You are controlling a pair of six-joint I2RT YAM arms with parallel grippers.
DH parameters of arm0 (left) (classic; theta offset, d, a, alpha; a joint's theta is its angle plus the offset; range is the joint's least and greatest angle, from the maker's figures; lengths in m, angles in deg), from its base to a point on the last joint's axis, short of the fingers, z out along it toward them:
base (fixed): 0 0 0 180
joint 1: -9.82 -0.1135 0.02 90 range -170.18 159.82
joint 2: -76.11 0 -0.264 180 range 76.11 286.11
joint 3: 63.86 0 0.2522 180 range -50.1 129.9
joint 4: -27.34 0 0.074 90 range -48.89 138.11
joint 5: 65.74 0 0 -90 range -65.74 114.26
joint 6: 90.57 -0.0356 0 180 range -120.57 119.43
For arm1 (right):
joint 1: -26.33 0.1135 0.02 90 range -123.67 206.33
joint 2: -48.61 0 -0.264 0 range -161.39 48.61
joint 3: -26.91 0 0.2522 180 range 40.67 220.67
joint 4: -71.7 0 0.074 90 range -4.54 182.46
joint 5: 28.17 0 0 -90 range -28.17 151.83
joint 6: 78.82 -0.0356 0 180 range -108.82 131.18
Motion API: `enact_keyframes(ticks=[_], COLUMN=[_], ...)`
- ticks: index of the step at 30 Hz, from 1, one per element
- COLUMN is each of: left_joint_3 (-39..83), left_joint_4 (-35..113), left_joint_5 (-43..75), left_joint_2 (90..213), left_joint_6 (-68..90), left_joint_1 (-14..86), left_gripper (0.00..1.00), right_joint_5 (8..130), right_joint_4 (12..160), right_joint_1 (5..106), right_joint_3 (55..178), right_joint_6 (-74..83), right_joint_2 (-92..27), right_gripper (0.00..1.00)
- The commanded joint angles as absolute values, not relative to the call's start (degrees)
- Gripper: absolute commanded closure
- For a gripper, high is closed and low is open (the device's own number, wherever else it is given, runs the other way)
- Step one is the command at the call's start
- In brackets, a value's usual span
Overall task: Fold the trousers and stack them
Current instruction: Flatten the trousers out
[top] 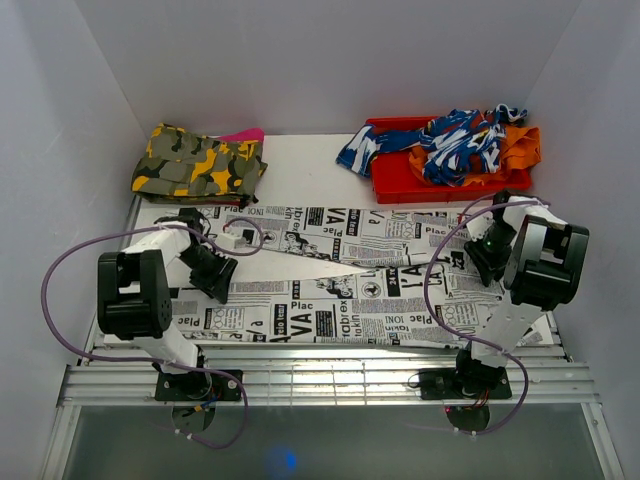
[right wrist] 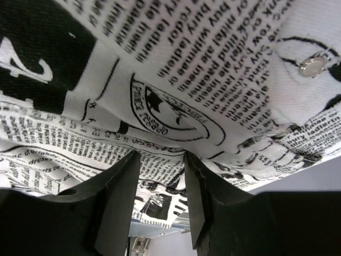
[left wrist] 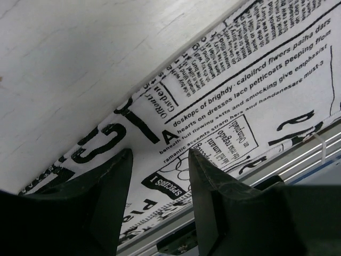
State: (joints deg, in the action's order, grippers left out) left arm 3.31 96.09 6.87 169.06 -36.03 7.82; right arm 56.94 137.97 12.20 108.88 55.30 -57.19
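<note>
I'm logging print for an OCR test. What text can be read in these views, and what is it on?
"hearts on dresses lace petticoats peeping from" on the trousers, left wrist view.
"Plac ION" on the trousers' far edge, top view.
"Plac" on their near leg, top view.
Much other print is too small, blurred or inverted to read.

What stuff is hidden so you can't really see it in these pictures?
- Right wrist view: whether the right gripper pinches the trousers; cloth crowds its fingertips.
- Top view: the pink thing, mostly behind the camouflage garment.
- Top view: what lies in the red tray, under blue cloth and orange cloth.
- Left wrist view: most of the trousers, cut off by the frame edges.
</note>
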Motion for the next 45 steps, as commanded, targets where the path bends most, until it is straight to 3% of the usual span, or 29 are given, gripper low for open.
enact_keyframes(ticks=[1,9,13,19,25,37,45], left_joint_3=[2.98,17.19,27.81,38.74,40.87,19.87,25.12], left_joint_4=[90.68,93.59,91.30,86.46,87.25,93.31,104.99], left_joint_5=[11.95,1.32,1.84,8.43,12.04,10.90,3.26], left_joint_2=[172.07,166.47,171.28,186.22,193.97,182.12,177.10], left_joint_6=[-36.17,-38.20,-34.15,-31.42,-29.93,-38.89,-46.80], left_joint_1=[5.95,3.49,3.49,3.23,3.05,-0.73,-3.44], left_gripper=[0.42,0.38,0.24,0.27,0.31,0.36,0.33], right_joint_5=[54.97,68.84,74.92,75.98,73.61,66.41,67.37], right_joint_4=[133.09,143.99,147.07,144.79,139.96,137.14,143.29], right_joint_1=[12.01,12.09,14.46,21.67,23.61,23.61,23.61], right_joint_3=[110.89,123.89,129.87,131.81,129.10,107.92,104.57], right_joint_6=[57.23,61.72,59.80,54.96,53.19,65.30,72.53], right_joint_2=[-58.89,-53.27,-53.43,-57.73,-64.15,-57.41,-49.05], right_gripper=[0.54,0.25,0.22,0.33,0.44,0.52,0.59])
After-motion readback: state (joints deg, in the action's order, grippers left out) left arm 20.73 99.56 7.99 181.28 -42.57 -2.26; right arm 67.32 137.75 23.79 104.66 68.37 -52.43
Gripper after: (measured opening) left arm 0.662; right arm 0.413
